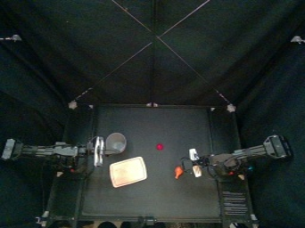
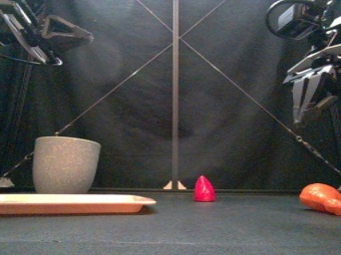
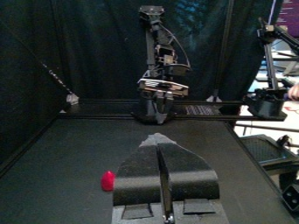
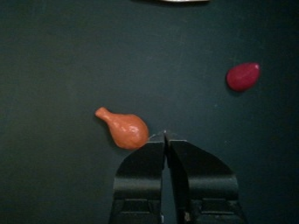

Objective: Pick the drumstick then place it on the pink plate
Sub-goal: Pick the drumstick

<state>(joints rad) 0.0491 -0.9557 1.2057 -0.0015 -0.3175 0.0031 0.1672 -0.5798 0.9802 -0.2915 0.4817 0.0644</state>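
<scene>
We note black tabletop (image 1: 158, 192), black curtains (image 1: 152, 53) around, pink plate (image 1: 127, 171) left, drumstick (image 1: 180, 171) right, left end effector (image 3: 162, 143) and right end effector (image 4: 165, 136) both pinched together.

Drumstick (image 2: 320, 197) — cut by front view's edge (right).

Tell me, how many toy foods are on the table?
2: an orange drumstick at the right, and a small red toy near the middle. The inside of the grey cup is visible from above.
</scene>
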